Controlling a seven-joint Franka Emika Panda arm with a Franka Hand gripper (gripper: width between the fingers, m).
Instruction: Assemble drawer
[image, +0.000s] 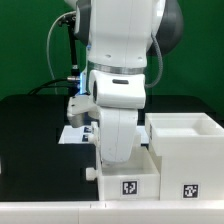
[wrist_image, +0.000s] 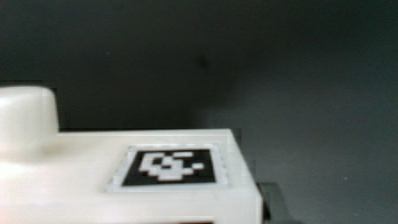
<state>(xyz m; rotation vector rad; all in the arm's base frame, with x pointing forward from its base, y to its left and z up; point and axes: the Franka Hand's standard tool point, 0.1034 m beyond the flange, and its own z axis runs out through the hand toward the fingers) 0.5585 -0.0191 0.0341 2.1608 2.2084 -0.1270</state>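
White arm (image: 118, 40), dark joint band (image: 122, 69) (black cable (image: 67, 45) alongside).

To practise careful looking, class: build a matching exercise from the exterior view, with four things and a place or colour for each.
Things:
1 large casing
2 smaller tray
3 marker board
4 table

Descriptions:
A lying flat behind the arm
B black
C farthest toward the exterior view's right
D directly below the arm

Pairs: 1-C, 2-D, 3-A, 4-B

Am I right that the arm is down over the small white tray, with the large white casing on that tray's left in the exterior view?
No: the exterior view shows the large white casing on the right of the small white tray, not its left. The arm is down over that tray.
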